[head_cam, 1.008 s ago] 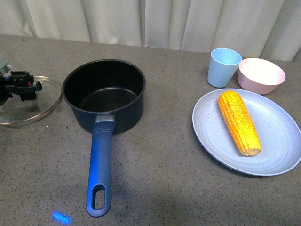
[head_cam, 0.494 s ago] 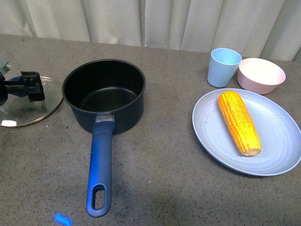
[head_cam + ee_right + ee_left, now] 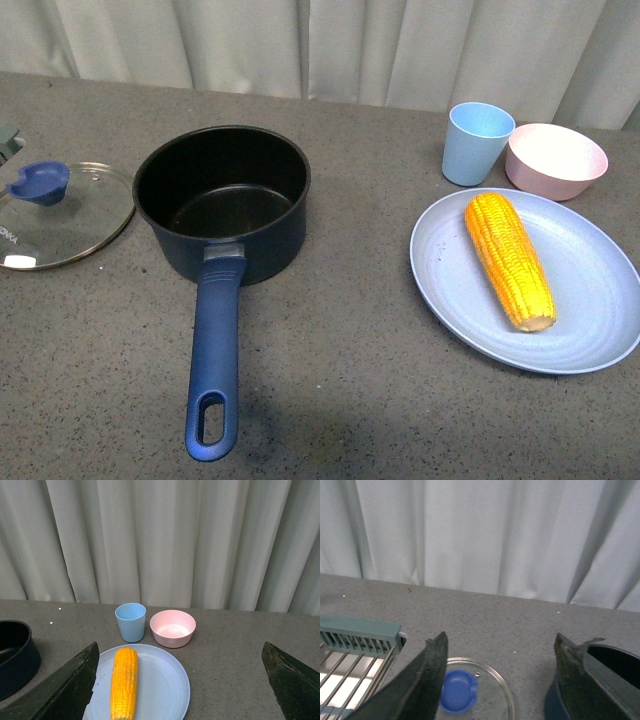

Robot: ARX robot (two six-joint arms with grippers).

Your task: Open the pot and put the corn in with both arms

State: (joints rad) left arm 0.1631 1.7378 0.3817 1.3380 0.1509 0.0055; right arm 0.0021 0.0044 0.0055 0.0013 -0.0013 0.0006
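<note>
Pot uncovered centre-left, lid beside it. Found corn on plate, right. Saw left end effector, right end effector both splayed.

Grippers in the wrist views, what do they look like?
The left gripper and right gripper each show two black, wedge-shaped fingers tapering to a point, their surfaces matt and slightly scuffed. No cables or markings are visible.
</note>
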